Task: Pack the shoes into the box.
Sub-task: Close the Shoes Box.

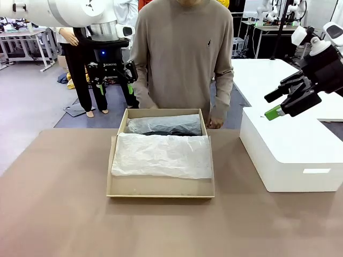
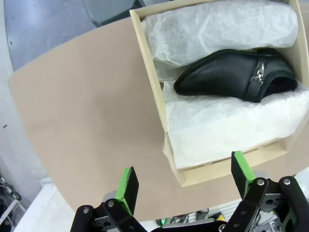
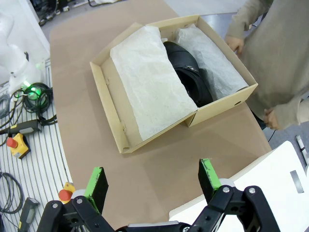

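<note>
Glossy black leather buckled shoe (image 2: 236, 75) in tan cardboard shoebox (image 1: 161, 187), white tissue paper (image 1: 161, 155) either side, left gripper (image 1: 114, 87) and right gripper (image 1: 270, 105) aloft, jaws wide apart, holding nothing

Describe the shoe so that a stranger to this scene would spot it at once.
On the brown table, left of the big white box, sits an open cardboard box. Inside it, between layers of crumpled white tissue paper, lies the black shoe. It is the only dark thing there, with a small metal buckle on its side.
</note>
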Motion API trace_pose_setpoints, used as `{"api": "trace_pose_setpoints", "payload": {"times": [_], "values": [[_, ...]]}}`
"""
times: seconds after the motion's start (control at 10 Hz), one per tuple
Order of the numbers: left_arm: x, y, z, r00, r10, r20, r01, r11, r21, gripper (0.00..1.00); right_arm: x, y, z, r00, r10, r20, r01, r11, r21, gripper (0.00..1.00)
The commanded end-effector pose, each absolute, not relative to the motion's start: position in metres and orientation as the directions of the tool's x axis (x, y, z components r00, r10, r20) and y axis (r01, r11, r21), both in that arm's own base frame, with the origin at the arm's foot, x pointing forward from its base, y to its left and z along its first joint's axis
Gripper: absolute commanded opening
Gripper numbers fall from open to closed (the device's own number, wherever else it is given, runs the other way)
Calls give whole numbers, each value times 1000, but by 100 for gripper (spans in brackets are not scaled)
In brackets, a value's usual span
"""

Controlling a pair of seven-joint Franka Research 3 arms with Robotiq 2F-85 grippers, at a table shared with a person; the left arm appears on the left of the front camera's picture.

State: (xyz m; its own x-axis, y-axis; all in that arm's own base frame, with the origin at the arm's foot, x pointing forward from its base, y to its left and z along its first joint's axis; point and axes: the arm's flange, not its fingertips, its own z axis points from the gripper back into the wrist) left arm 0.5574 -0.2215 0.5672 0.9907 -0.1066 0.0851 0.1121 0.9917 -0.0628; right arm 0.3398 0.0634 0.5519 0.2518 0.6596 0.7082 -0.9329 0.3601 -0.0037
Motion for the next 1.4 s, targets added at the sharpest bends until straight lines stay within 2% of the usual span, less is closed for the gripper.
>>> {"api": "trace_pose_setpoints", "payload": {"times": [0.0,0.1,0.3,0.5,0.7,0.9,1.0,1.1,1.3], "values": [[557,-221,567,990,-109,85,114,991,-63,100,343,63,552,222,647,729,-942,337,-12,100],[549,-214,573,946,-317,67,323,941,-104,100,343,63,552,222,647,729,-942,337,-12,100],[536,-174,583,815,-575,67,579,813,-67,100,343,63,552,222,647,729,-942,337,-12,100],[525,-140,587,684,-729,25,728,681,-79,100,343,63,552,222,647,729,-942,337,-12,100],[518,-107,580,480,-876,43,877,477,-61,100,343,63,552,222,647,729,-942,337,-12,100],[515,-86,569,355,-934,40,934,353,-52,100,343,63,552,222,647,729,-942,337,-12,100],[515,-79,563,310,-948,80,950,304,-74,100,343,63,552,222,647,729,-942,337,-12,100],[516,-74,559,253,-955,155,967,242,-85,95,343,63,552,222,647,729,-942,337,-12,100],[518,-70,554,102,-978,180,994,96,-43,55,343,63,552,222,647,729,-942,337,-12,100]]}}
